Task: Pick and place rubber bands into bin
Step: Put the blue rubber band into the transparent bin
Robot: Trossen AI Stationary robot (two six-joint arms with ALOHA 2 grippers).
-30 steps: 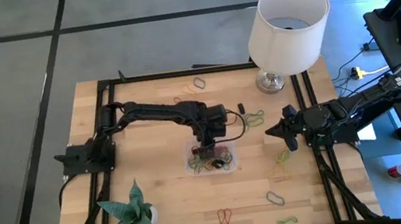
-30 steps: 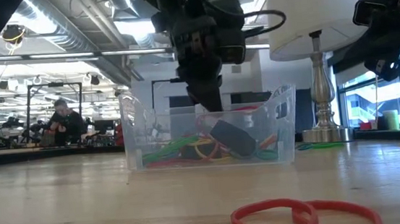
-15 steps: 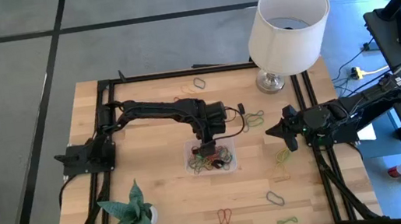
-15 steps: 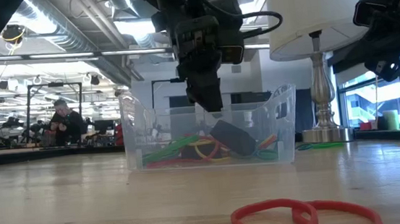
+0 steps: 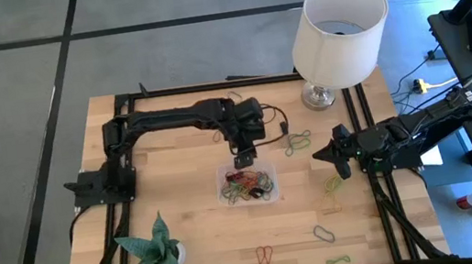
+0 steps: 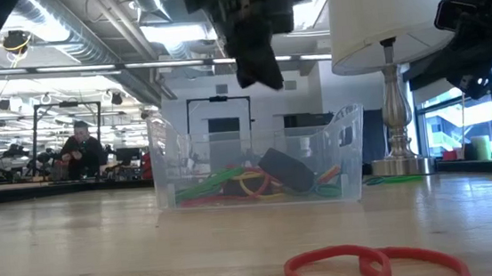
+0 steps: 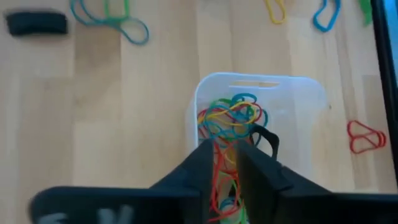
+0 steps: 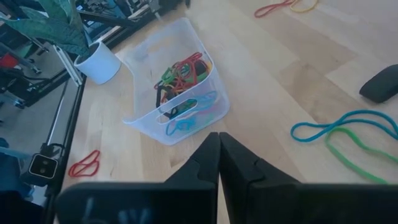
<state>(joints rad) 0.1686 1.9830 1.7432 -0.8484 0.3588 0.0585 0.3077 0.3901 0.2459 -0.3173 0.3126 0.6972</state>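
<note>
The clear bin (image 5: 227, 198) stands mid-table on its flat base and holds a tangle of red, green, yellow and blue rubber bands (image 5: 249, 184), also seen in the left wrist view (image 7: 231, 118). My left gripper (image 5: 243, 159) hangs above the bin's far side (image 6: 257, 61), its fingers a little apart with nothing between them (image 7: 227, 149). Loose rubber bands lie flat on the table: green and blue (image 5: 298, 142), yellow (image 5: 331, 185), red (image 5: 264, 257). My right gripper (image 5: 320, 153) waits at the table's right, shut and empty (image 8: 219, 140).
A white lamp (image 5: 337, 25) stands at the far right corner. A green paper plant in a white pot (image 5: 150, 246) sits near the front left. A small black object (image 5: 283, 128) lies just beyond the bin. More bands lie near the front edge (image 5: 337, 260) and far edge (image 5: 236, 98).
My left gripper has risen out of the bin and drawn back toward the table's far edge; it now hangs clear above the bin's rim. The bands stay in the bin.
</note>
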